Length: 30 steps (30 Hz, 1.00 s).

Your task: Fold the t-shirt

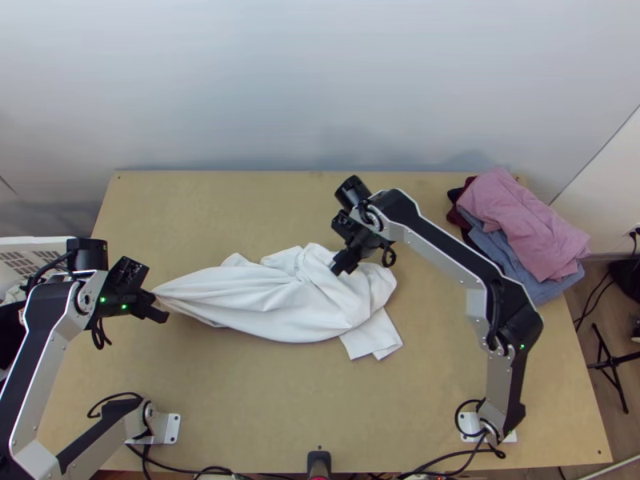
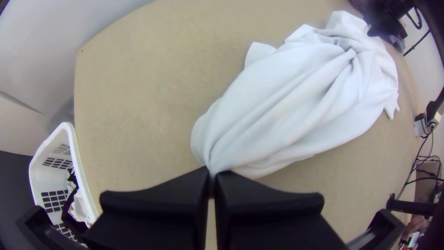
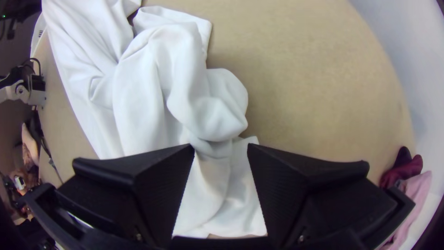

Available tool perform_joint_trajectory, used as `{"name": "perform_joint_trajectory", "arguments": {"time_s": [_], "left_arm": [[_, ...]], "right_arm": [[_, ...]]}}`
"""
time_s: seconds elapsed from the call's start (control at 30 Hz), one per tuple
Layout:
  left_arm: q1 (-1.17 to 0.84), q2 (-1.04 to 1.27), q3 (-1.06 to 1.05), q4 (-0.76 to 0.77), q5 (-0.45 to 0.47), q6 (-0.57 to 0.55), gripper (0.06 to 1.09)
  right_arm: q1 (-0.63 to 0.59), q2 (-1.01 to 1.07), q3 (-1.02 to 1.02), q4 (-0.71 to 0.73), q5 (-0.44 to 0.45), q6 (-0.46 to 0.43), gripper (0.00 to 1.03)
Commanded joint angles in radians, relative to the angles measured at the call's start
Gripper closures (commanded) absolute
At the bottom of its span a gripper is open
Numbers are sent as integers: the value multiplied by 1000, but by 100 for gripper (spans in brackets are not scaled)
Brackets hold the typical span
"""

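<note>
The white t-shirt (image 1: 280, 296) lies bunched across the middle of the table, drawn to a point at its left end. My left gripper (image 1: 158, 306) is shut on that gathered end; in the left wrist view the cloth (image 2: 286, 106) fans out from the closed left gripper (image 2: 212, 178). Over the bunched right part stands my right gripper (image 1: 346, 262). In the right wrist view the right gripper (image 3: 221, 148) is open, with folds of the shirt (image 3: 162, 88) beneath and between its fingers. A flat flap of cloth sticks out toward the table's near edge.
A pile of folded clothes, pink (image 1: 524, 220) over blue-grey (image 1: 504, 256) and dark red, lies at the table's far right corner. A white basket (image 2: 69, 162) stands beyond the left edge. Cables (image 1: 216, 470) run along the near edge.
</note>
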Motion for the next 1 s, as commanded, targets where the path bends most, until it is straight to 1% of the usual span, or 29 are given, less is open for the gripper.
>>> {"name": "perform_joint_trajectory", "arguments": {"time_s": [0.0,0.1,0.13,0.17,0.23,0.27,0.33,0.37,0.43,0.6,0.67,0.8,0.9,0.97], "left_arm": [[4,-5,3,0,-1,4,102],[7,-6,3,0,1,8,102],[7,-8,3,0,-1,8,102],[7,-8,3,0,-1,9,102],[7,-10,1,0,-1,14,102],[9,-10,0,0,1,18,102],[15,-11,-2,0,1,23,102],[16,-10,-3,0,1,26,102],[24,-11,-6,0,1,31,102],[52,-10,-6,14,1,37,102],[87,-6,4,52,1,15,102],[168,15,55,129,2,-65,102],[193,38,110,161,2,-91,102],[207,52,147,184,5,-89,102]], "right_arm": [[22,54,12,22,-7,9,51],[23,68,23,30,-7,9,51],[23,71,29,31,-7,9,54],[23,72,31,47,-7,9,63],[22,69,37,71,-7,7,77],[19,69,43,74,-7,5,81],[16,66,57,76,-7,2,82],[14,63,61,76,-7,1,84],[9,48,66,83,-7,-5,100],[-3,-17,55,70,-7,-8,100],[-7,-75,48,64,-7,-7,100],[-24,-210,51,62,-7,-7,100],[-26,-316,54,64,-7,-15,100],[-21,-385,54,64,-7,-41,100]]}}
